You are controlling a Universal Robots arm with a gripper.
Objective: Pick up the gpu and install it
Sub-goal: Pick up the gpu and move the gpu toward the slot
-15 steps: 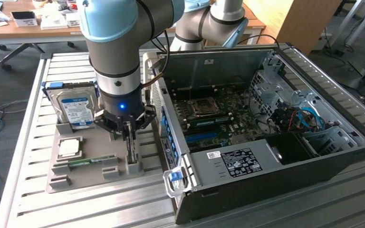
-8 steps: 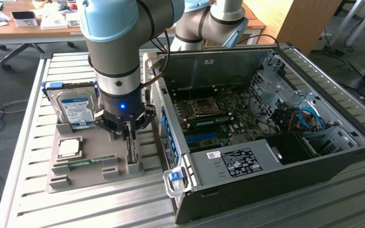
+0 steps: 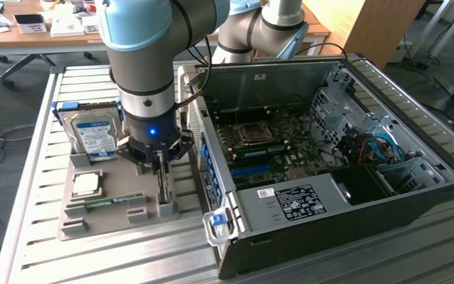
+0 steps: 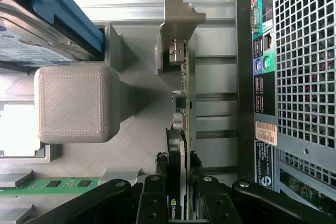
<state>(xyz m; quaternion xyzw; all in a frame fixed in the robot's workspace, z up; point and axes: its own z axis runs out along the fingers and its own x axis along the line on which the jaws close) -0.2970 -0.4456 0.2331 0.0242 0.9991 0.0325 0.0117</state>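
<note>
**Slatted metal bench: my jaws are on the gpu, card in its holder**

Slatted metal table (image 3: 416, 254) carries a grey printed fixture tray (image 3: 109, 216), with the open PC case (image 3: 345, 195) just beside it on the exterior view's right.

My gripper (image 3: 160, 164) is down over the tray edge nearest the case. The jaws are narrow and clamped on the gpu (image 4: 181, 129), with one of my fingers (image 4: 156, 184) on each face. In the wrist view the card is edge-on.

The gpu (image 3: 162, 177) stands upright on its long edge. Its far end sits in the slotted grey post (image 4: 176, 19) of the tray. It is not lifted out and not in the case.

Also on the tray:
- The hard drive (image 3: 93, 136) stands upright at the back, blue-and-white label facing out.
- The CPU (image 3: 85, 184) lies flat in its pocket.
- The green memory stick (image 3: 113, 201) lies in front of the CPU, well apart from my fingers.

The case's side is off and the motherboard (image 3: 266, 142) is exposed. The wrist view has the case's perforated rear panel (image 4: 299, 51) running alongside the card, close but apart.
</note>
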